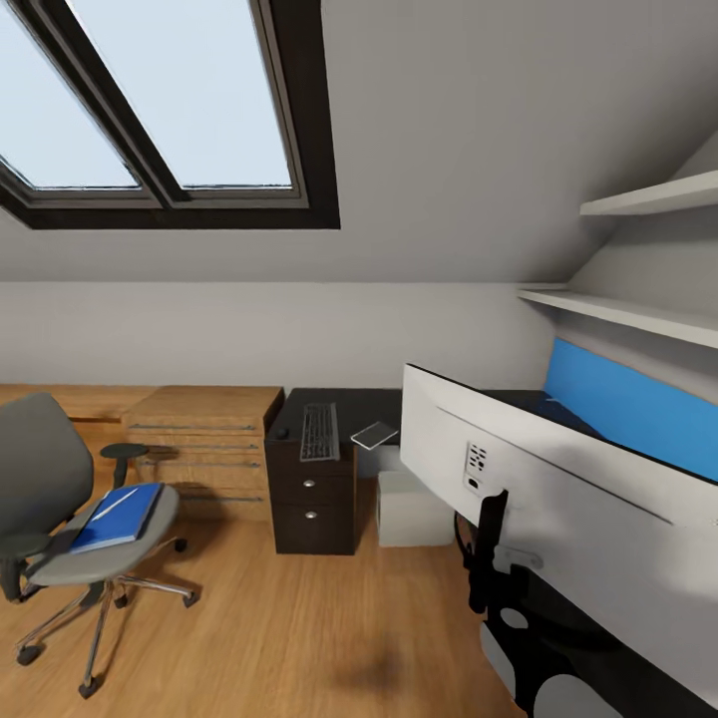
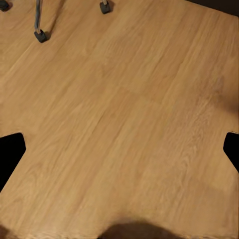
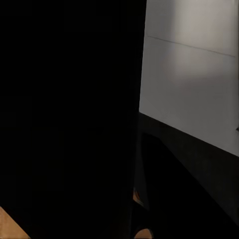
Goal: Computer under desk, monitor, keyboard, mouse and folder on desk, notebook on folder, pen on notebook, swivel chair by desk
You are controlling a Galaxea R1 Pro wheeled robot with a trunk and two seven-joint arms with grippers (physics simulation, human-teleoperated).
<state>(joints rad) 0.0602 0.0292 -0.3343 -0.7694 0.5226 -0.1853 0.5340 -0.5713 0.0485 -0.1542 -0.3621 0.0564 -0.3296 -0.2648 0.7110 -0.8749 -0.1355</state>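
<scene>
- Left gripper (image 2: 119,149): fingers spread, nothing between them, floor (image 2: 124,99) below
- Right fingers: state cannot be told, view dark beside the monitor (image 1: 558,479)
- Folder (image 1: 118,517) lies flat on the swivel chair (image 1: 70,519), well to the left, long axis running away from the robot
- Left arm is judged the nearer

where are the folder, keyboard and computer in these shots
folder (image 1: 118,518), head view, middle of its blue cover, on the chair seat
keyboard (image 1: 319,432), head view, centre of the key field
computer (image 1: 411,511), head view, pale front face under the desk
</scene>
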